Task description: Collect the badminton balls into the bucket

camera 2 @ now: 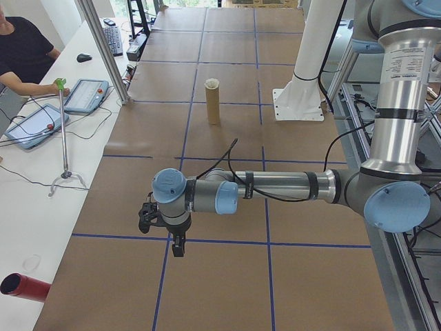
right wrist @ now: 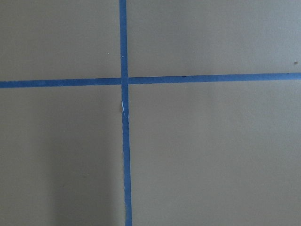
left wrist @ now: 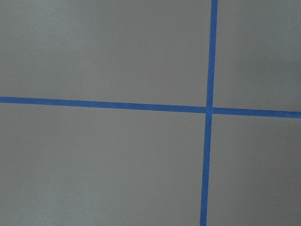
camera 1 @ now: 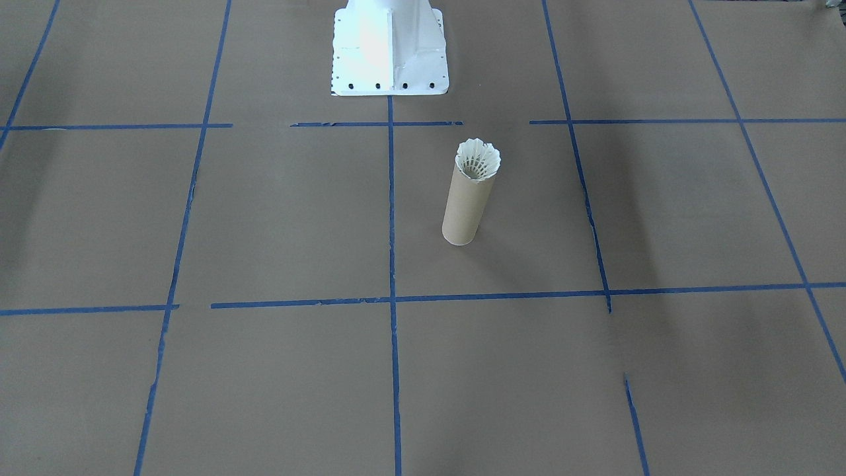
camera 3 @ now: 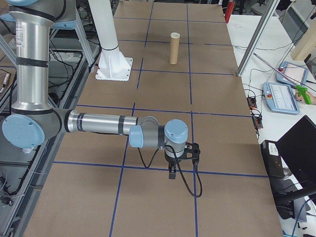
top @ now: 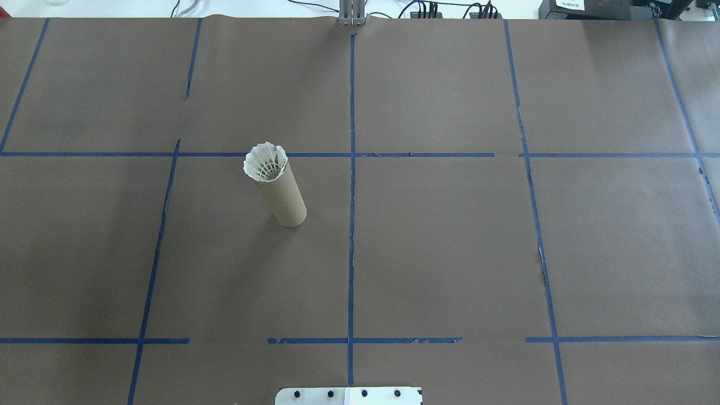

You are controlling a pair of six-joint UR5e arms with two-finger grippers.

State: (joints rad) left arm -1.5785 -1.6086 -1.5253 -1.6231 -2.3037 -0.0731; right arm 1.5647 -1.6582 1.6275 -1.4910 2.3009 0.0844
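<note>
The desk (top: 450, 253) is covered in brown paper with blue tape lines that make big squares. Near the middle stands the bucket (top: 281, 194), a tall thin cardboard tube, upright on the paper. The badminton ball (top: 265, 162) sits in its open top, round tip down inside, with its white feathers poking out over the rim. So the job looks done, or very nearly.

The badminton ball looks very light and easy to crush. Its feathers could bend or snap, so a good place to hold it would be low down by the hard tip, but that part is hidden in the tube. The bucket looks light too, and tall and thin, so a small bump could tip it over. Holding it softly around the middle seems safest.

The left gripper (camera 2: 165, 231) and the right gripper (camera 3: 180, 160) both hang over bare paper, well apart from the bucket. I cannot tell if either one is wide or closed.
</note>
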